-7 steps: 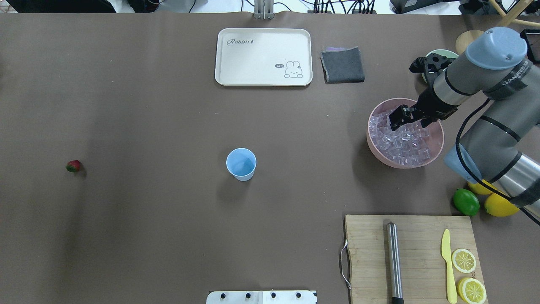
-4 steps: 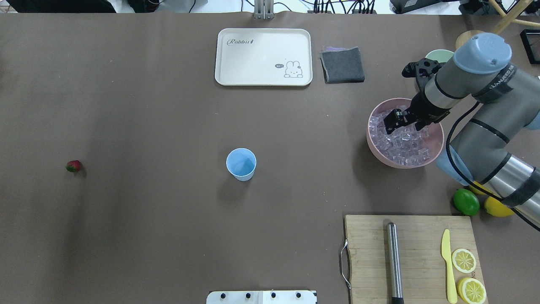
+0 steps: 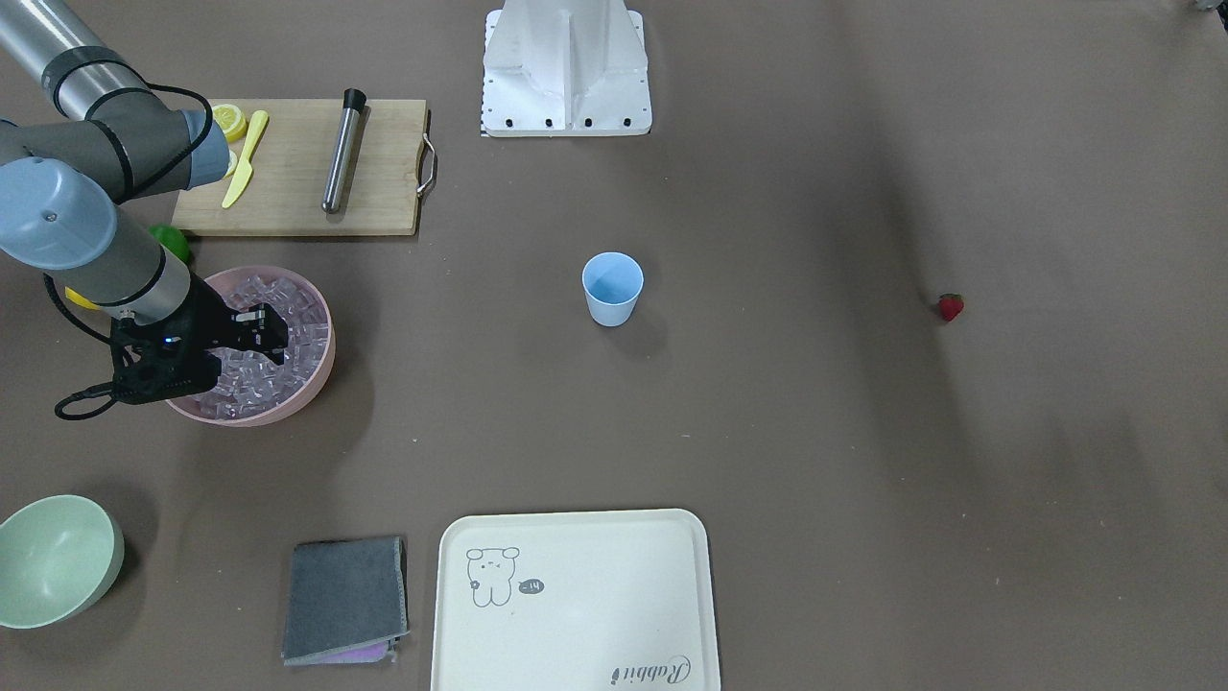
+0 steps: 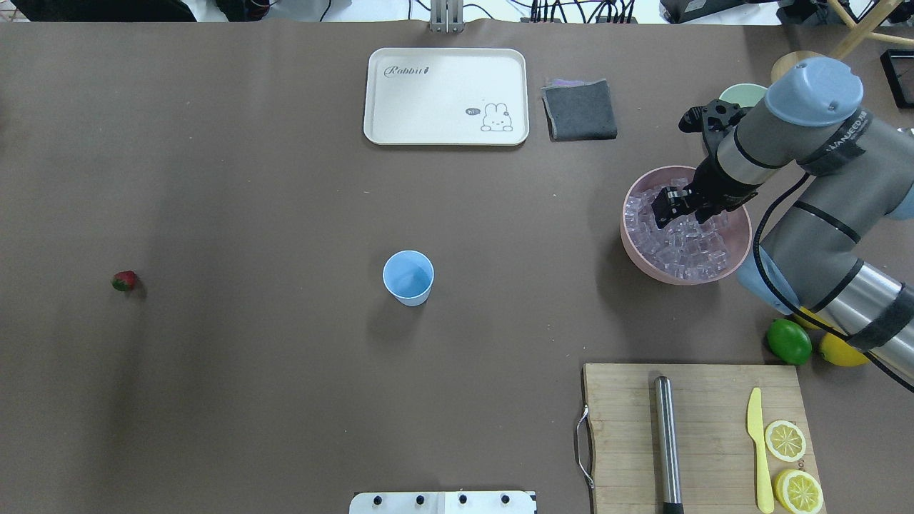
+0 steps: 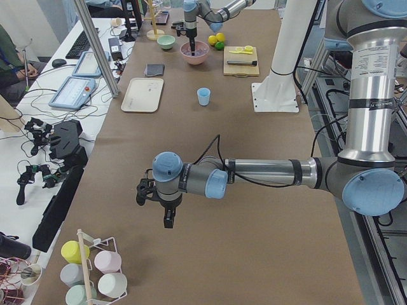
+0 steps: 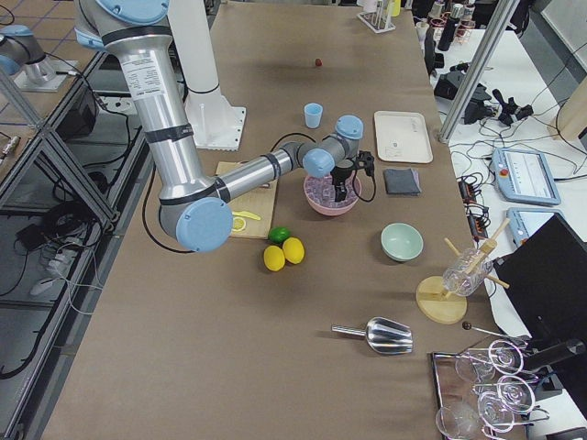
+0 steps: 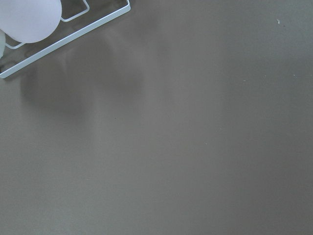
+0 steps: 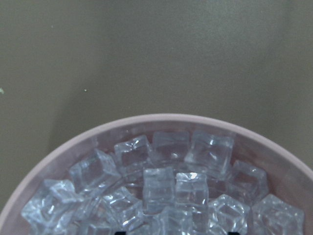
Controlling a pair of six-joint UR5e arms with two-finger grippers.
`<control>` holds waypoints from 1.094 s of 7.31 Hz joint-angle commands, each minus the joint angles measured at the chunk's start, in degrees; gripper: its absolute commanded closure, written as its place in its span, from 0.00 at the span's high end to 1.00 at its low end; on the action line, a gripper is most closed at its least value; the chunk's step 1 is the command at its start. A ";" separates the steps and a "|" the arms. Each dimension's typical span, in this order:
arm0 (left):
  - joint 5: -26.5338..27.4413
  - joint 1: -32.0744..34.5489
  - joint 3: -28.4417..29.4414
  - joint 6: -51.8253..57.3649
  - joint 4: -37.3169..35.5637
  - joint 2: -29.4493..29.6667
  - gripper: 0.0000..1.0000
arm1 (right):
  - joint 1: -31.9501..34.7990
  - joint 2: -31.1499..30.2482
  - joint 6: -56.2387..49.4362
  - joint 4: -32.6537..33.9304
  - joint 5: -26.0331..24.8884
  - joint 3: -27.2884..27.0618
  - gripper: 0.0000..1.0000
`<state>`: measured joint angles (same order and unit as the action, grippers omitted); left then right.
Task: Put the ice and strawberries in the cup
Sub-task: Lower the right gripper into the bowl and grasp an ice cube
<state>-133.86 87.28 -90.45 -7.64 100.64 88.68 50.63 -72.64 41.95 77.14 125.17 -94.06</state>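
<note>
Right gripper [image 4: 668,207], jaws apart, hangs over clear glassy ice cubes [image 4: 689,246], too many to count, in one round pink bowl [image 4: 627,239] at overhead right; only its wrist view separates them. One small light blue plastic cup [image 4: 408,277] stands centre, one tiny red strawberry [image 4: 124,280] far left. Left gripper [image 5: 168,221]: state cannot be told.

R fingers [image 4: 665,203] | shifted slightly left over ice [image 4: 689,246] | wrist swung left
</note>
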 commanded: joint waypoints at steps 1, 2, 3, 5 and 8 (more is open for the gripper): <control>0.00 0.00 0.01 0.00 0.00 0.00 0.98 | -0.01 0.04 -0.03 0.02 -0.01 -0.15 0.35; 0.00 0.00 0.01 0.00 0.00 0.00 0.98 | -0.01 0.04 0.06 0.02 0.07 -0.24 0.26; 0.00 0.00 0.09 0.00 0.00 0.09 0.98 | 0.17 0.30 0.06 0.02 0.25 -0.50 0.22; 0.00 0.00 0.01 0.00 0.00 0.09 0.98 | 1.04 1.00 0.06 0.02 0.95 -0.77 0.18; 0.00 0.00 0.10 -0.09 -0.18 1.05 0.98 | 4.11 2.85 0.32 0.55 6.99 -3.48 0.00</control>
<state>-133.86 87.28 -90.36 -7.66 100.56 89.30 53.41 -70.55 42.11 77.32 129.06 -96.16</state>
